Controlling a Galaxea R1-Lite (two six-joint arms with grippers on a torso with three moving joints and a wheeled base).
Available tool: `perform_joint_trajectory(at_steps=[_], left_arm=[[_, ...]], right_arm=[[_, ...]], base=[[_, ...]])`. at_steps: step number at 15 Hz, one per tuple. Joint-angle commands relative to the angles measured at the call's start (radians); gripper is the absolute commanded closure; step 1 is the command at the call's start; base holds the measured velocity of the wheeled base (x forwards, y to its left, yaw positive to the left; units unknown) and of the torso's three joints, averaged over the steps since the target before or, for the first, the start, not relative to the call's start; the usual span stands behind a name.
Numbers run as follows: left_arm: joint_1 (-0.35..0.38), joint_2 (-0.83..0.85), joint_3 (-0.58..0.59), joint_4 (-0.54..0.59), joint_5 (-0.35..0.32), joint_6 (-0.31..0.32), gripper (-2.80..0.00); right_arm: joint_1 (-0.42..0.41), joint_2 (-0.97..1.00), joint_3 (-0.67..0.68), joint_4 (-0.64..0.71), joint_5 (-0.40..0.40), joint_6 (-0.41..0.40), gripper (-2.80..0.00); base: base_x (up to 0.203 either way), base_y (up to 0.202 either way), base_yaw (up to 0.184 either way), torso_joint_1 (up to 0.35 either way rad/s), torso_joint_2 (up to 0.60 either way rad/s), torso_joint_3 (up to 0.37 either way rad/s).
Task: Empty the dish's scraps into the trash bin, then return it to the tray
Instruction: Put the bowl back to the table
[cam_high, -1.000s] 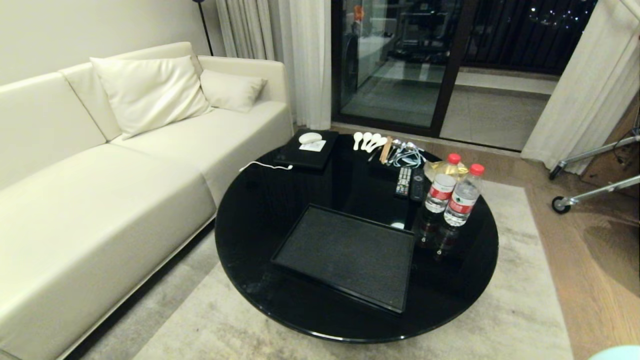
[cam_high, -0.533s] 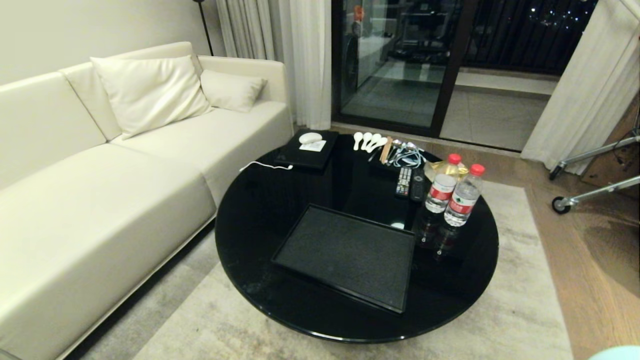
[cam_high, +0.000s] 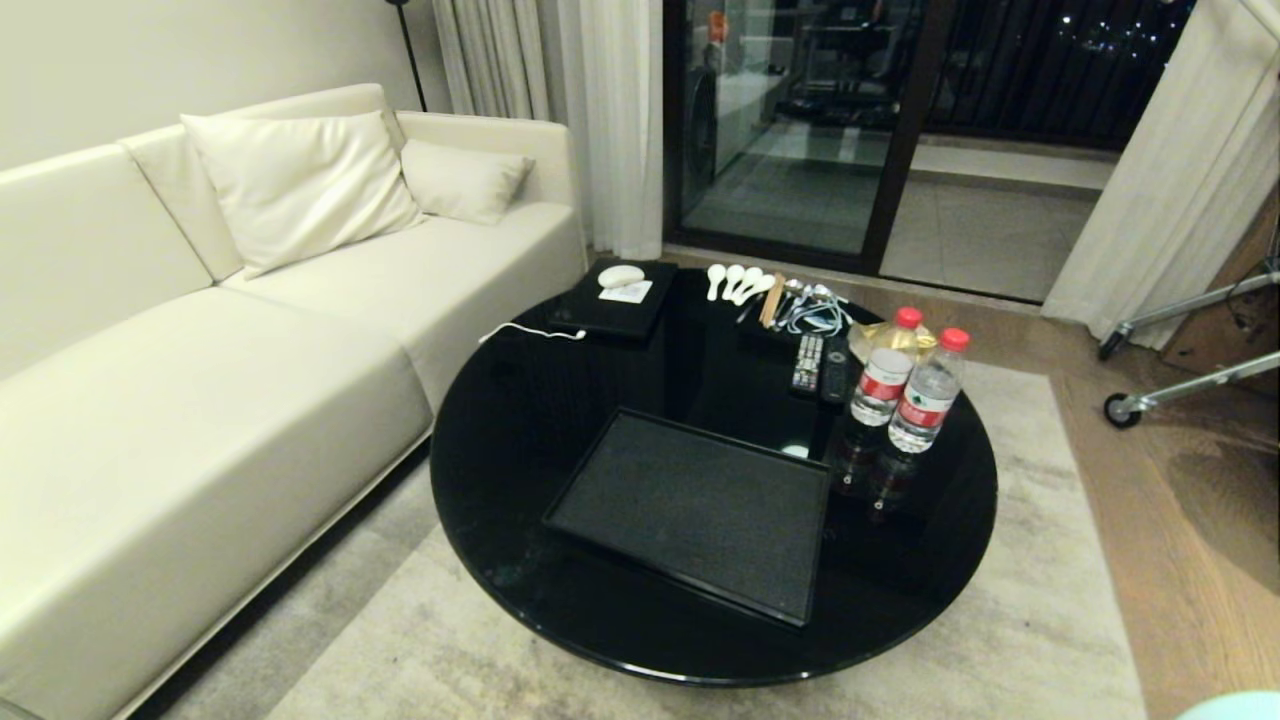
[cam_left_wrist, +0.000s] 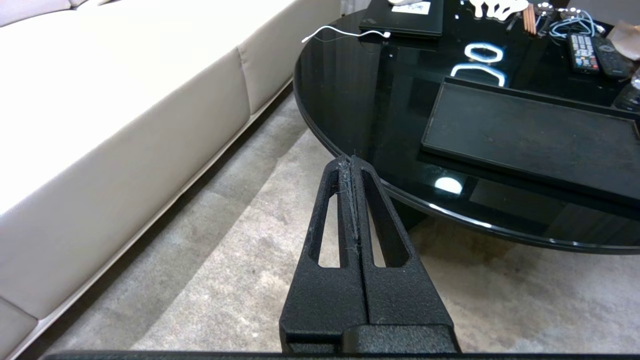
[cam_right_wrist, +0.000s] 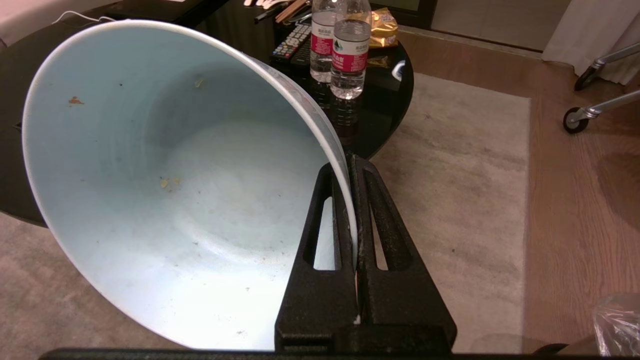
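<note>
My right gripper is shut on the rim of the dish, a white bowl with a pale bluish inside, held tilted on its side over the rug. Of the scraps, only a few tiny orange specks stick to its inside. A sliver of the dish shows at the head view's bottom right corner. The black tray lies bare on the round black table. Crinkled clear plastic, the trash bin's liner, peeks in low beside the right arm. My left gripper is shut on nothing, over the rug by the table's edge.
Two water bottles, remotes, white spoons and a black slab sit on the table's far side. A cream sofa runs along the left. Wheeled metal legs stand on the wooden floor at right.
</note>
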Motion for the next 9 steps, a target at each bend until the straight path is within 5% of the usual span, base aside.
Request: perform_joint_trajectory(at_steps=[1,9], left_arm=[[0.0,0.0,0.0,0.0,0.0,0.0,0.0],[0.0,0.0,0.0,0.0,-0.001,0.0,0.0]], right_arm=[[0.0,0.0,0.0,0.0,0.0,-0.001,0.0],[0.0,0.001,0.0,0.0,0.0,-0.001,0.0]], base=[[0.0,0.0,0.0,0.0,0.0,0.0],[0.0,0.0,0.0,0.0,0.0,0.0]])
